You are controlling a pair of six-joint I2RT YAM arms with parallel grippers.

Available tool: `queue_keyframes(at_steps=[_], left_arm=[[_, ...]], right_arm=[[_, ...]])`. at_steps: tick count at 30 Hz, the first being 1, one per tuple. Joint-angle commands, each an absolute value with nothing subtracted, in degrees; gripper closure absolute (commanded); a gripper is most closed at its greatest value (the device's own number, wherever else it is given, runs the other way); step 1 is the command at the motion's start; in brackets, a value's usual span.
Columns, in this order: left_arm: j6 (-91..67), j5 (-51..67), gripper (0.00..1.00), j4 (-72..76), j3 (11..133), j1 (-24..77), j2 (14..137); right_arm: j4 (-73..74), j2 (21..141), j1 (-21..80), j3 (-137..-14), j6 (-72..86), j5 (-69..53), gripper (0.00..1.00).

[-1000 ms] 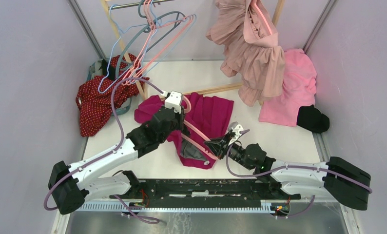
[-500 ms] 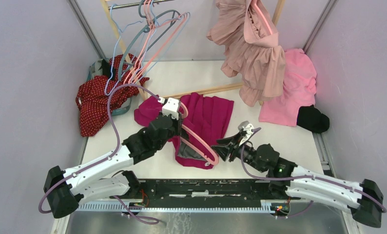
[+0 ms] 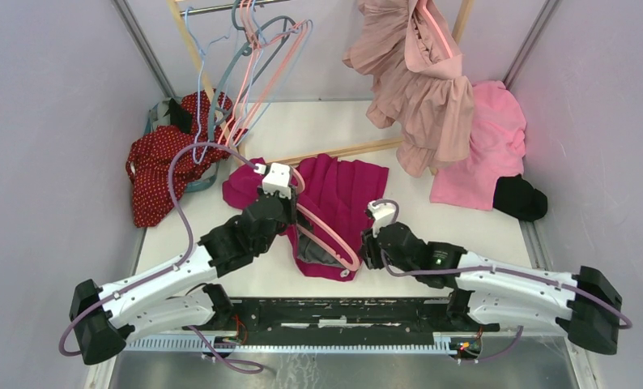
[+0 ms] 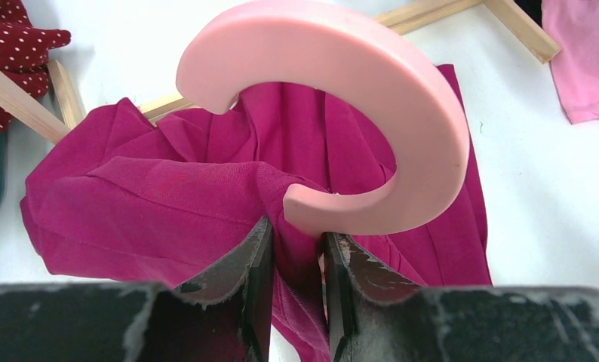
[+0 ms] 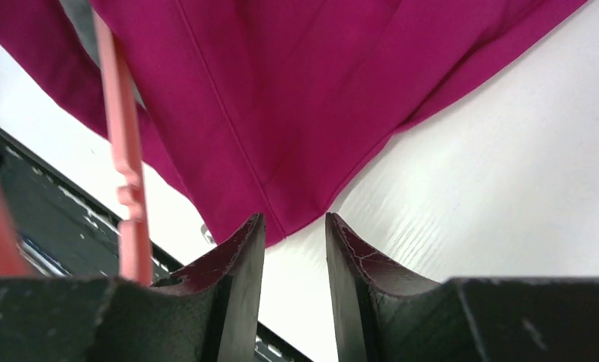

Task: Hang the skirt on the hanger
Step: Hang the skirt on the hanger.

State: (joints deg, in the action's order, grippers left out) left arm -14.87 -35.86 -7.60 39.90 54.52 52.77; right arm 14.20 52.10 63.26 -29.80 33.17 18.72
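- Clamping the hanger [image 3: 328,237] at the base of its hook with the left end effector [image 3: 295,201]. Grip looks firm.
- Skirt [image 3: 344,188] cloth bunched right at those jaws. Can't tell whether any of it is pinched as well.
- Skirt spread flat on the surface [image 3: 464,231], under and ahead of the left end effector, with the hanger frame lying across it. Can't tell whether a hanger arm sits inside the waist opening.
- Versus a second ago: right end effector [image 3: 366,250] pulled back off the hanger's lower end, then swung in and pitched nose-down. Now hovering over the skirt's near corner, just right of the hanger's lower tip.
- Fingers there narrowly parted, with nothing between them.
- Left side barely shifted, just a small slide toward its base, hanger carried along.
- Reads as a regrasp: done steadying the hanger, lining up to pinch fabric and draw it over a hanger arm. Skirt not on the hanger yet, so judging it early to mid task.
- Only from the top view: overall layout and both arms' poses. Both sets of jaws hidden there by the wrist bodies.
- Only from the left wrist view: hook curling above the jaws, confirming the grip point.
- Only from the right wrist view: skirt corner ending just ahead of the fingertips, bare surface beneath them, hanger arm off to the left of the fingers.
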Motion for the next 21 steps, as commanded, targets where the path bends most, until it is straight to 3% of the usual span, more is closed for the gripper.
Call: queue_keyframes(at_steps=[1, 10, 16, 21], left_arm=[[-12.9, -39.8, 0.97, -4.6, 40.1, 54.9, 51.0], [-12.8, -39.5, 0.97, -3.9, 39.9, 54.9, 51.5], [-12.4, -39.3, 0.97, -3.6, 40.0, 54.9, 51.5], [-12.3, -39.3, 0.97, -3.9, 39.9, 54.9, 51.2]], right_arm=[[14.8, 57.0, 63.4, -32.5, 33.8, 10.7, 0.60], [4.8, 58.1, 64.3, -27.8, 32.6, -0.9, 0.57], [-1.3, 60.6, 66.0, -24.8, 33.1, 2.4, 0.49], [-0.3, 60.8, 68.4, -24.2, 34.3, 13.5, 0.43]])
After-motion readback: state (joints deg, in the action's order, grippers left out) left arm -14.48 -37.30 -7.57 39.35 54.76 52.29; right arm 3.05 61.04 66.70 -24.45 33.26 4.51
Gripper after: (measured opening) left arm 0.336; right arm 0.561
